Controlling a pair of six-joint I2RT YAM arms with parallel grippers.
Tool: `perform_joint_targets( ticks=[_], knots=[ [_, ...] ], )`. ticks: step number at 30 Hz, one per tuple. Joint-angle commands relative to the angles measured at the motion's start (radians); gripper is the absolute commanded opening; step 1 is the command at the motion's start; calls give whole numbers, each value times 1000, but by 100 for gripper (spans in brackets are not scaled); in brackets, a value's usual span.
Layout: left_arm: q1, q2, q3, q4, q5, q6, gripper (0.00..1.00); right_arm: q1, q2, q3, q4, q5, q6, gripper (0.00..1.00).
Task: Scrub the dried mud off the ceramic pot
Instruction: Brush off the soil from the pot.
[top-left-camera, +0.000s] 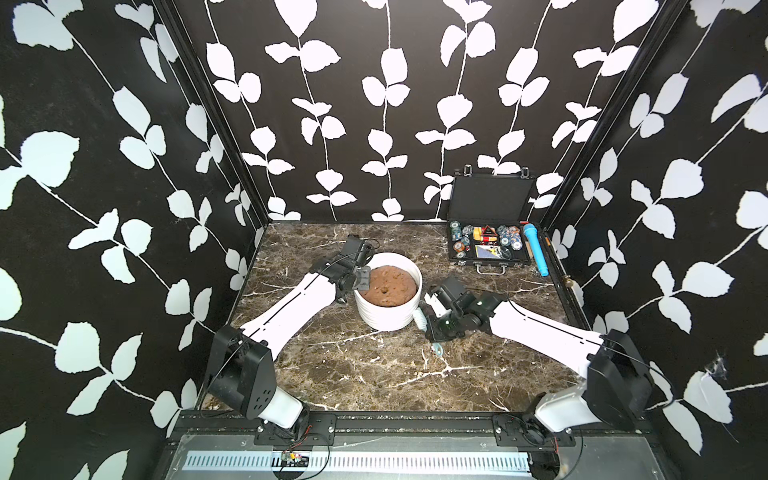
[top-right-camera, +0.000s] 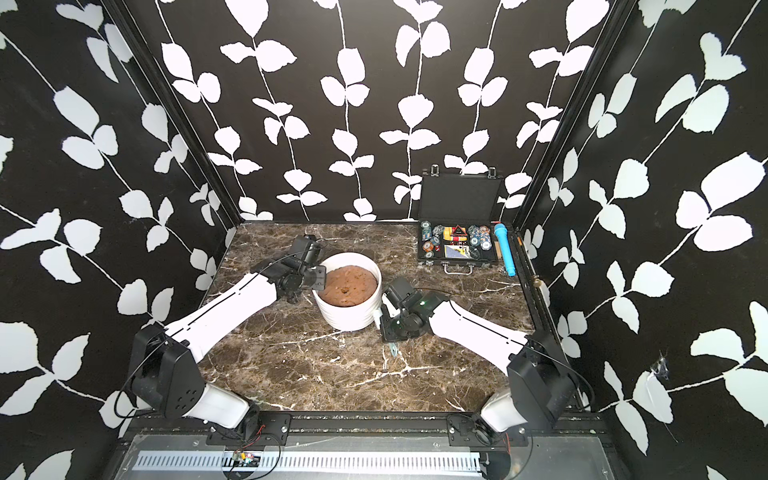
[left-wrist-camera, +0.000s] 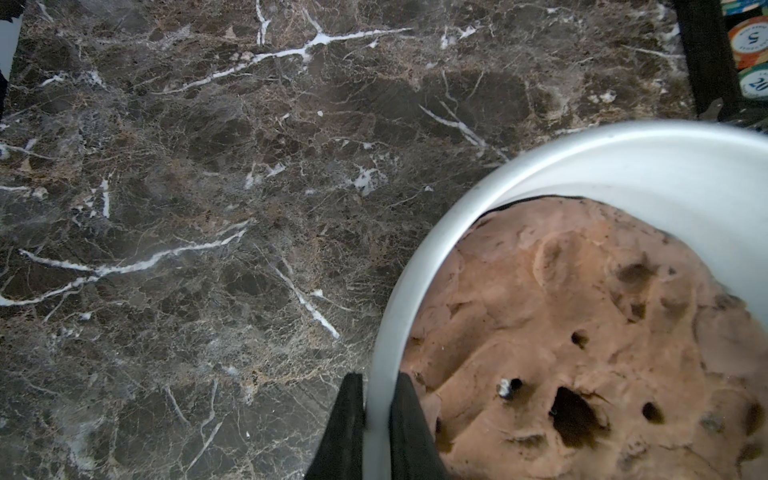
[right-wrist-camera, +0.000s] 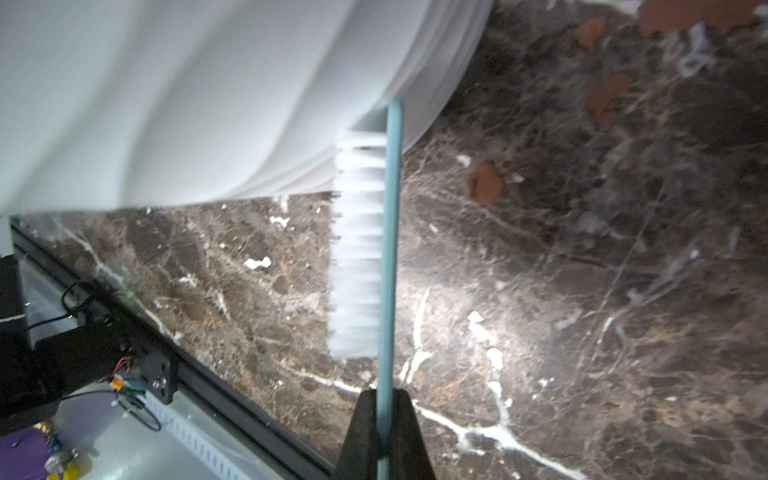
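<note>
right end effector (right-wrist-camera: 384, 395) clamped on our brush (right-wrist-camera: 360, 249) | bristles on the ceramic pot (right-wrist-camera: 166, 104) wall | left end effector (left-wrist-camera: 377, 380) pinching its rim | we spot dried mud (right-wrist-camera: 485, 183) on tabletop (right-wrist-camera: 582, 332)

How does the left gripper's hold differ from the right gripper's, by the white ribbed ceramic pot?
The left gripper pinches the rim of the white ribbed ceramic pot, one jaw inside, one outside; the right gripper pinches the thin pale-blue handle of a white-bristled brush. The left gripper sits at the rim; the right gripper is low beside the pot's outer wall, bristles turned toward it. Both are shut.
</note>
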Motion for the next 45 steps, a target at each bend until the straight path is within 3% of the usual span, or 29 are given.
perform_joint_targets(
  ticks=[1,5,10,20,25,39,45],
  knots=[
    [-2,78,-40,-21,56,-64,0,30,-13,-13,5,-54,32,0],
    [-4,69,-45,-20,58,-53,0,52,4,-20,40,-30,60,0],
    [-4,57,-77,8,78,-35,0,-9,0,-13,102,14,75,0],
    [-12,61,-85,32,108,-1,0,-29,118,30,177,-42,71,0],
    [-24,70,-81,38,117,-21,0,-54,136,37,216,-11,91,0],
    [-46,74,-87,49,103,-73,0,-2,-27,-12,145,-100,128,0],
    [-52,74,-80,52,109,-71,0,3,39,-49,191,-113,136,0]
  ],
)
